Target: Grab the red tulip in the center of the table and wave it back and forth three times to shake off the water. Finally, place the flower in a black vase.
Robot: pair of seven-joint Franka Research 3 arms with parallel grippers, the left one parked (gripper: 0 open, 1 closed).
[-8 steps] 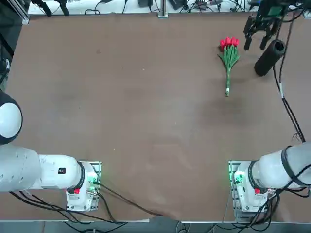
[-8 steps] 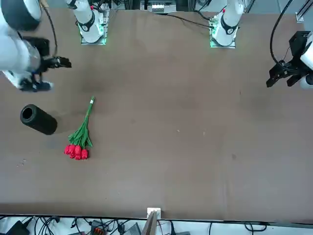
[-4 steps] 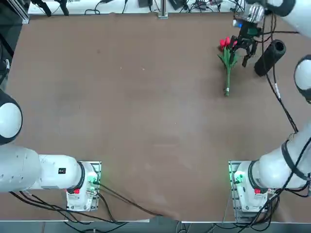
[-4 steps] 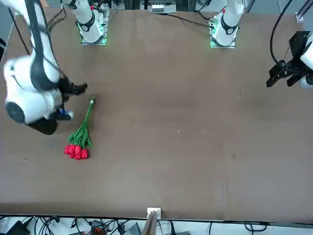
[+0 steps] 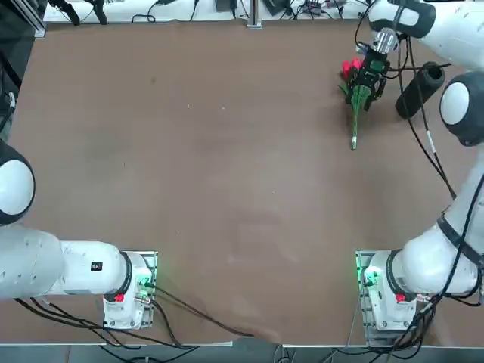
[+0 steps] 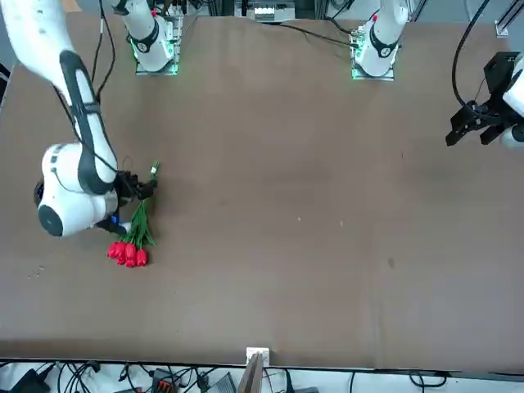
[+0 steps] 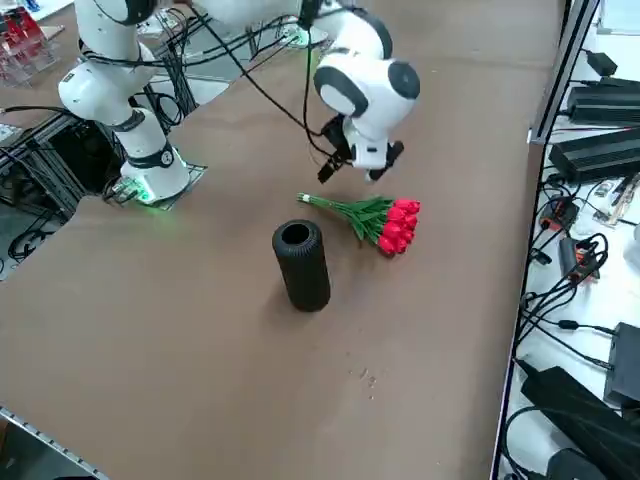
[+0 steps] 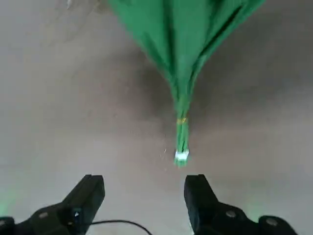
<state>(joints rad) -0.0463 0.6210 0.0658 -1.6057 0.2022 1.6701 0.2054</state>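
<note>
The red tulip (image 5: 354,121) lies flat on the table (image 5: 227,151) at the far right, blooms (image 6: 127,254) toward the far edge and stem end (image 7: 303,198) toward the robot. My right gripper (image 5: 367,79) hovers just over its leaves and stem, open, gripping nothing. In the wrist view the bound stem (image 8: 181,142) runs toward the gap between the two fingers (image 8: 90,191), its tip just short of them. The black vase (image 7: 302,265) stands mouth up beside the tulip, further right (image 5: 420,89).
The far table edge, lined with cables (image 5: 302,9), runs close behind the blooms. The same edge lies beyond the vase, with power supplies and cables (image 7: 600,150) off the table. Brown tabletop stretches left and toward the robot.
My right gripper has swung from behind the vase leftward to over the tulip and come down close to its stem. Tulip and vase have not moved.
</note>
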